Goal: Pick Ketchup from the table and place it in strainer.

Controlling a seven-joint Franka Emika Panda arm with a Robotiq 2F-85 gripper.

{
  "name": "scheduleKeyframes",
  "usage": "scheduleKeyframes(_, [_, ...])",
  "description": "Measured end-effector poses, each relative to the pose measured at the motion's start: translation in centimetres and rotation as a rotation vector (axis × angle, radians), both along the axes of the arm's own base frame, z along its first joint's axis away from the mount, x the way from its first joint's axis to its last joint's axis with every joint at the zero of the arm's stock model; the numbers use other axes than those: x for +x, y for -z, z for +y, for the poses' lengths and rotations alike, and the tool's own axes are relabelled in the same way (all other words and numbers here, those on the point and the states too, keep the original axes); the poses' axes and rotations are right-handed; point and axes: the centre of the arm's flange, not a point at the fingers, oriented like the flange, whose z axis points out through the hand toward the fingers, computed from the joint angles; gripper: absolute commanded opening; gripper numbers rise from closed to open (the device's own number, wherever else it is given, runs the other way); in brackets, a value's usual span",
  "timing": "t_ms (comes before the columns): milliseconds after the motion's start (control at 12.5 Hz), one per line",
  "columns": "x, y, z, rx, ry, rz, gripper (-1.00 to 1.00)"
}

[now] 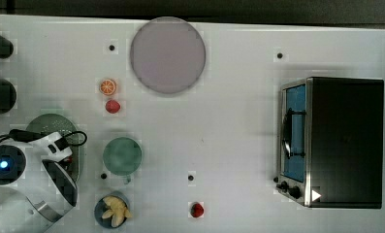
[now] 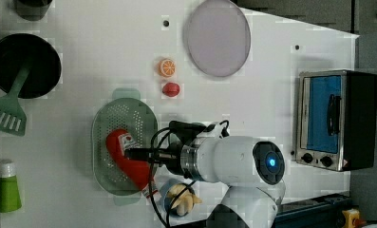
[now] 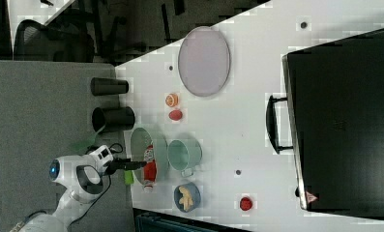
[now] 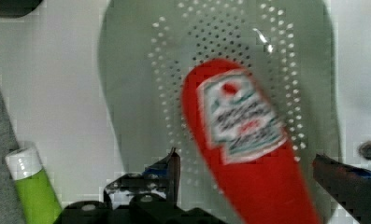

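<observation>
Black fingers [image 4: 174, 170] of the gripper [image 4: 253, 172] stand spread wide on either side of the ketchup [image 4: 248, 140] — touching neither side — which lies on its side inside the strainer [image 4: 127, 93], label up.

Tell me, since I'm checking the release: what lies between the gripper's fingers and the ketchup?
Nothing. In the wrist view the open gripper straddles the ketchup, with bare gaps on both sides showing only the strainer floor beneath.
</observation>
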Motion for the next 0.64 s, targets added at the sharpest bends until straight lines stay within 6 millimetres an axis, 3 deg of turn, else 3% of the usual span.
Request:
scheduleKeyframes(240, [0.2, -2.0, -1.0, -0.065, -0.004, 0.016, 1.0])
scheduleKeyframes(480, [1.4, -7.3, -5.1, -0.201, 0.04, -0.008, 1.0])
scheduleKeyframes(640, [3.3, -11.9, -8.9, -0.243, 0.127, -0.076, 1.0])
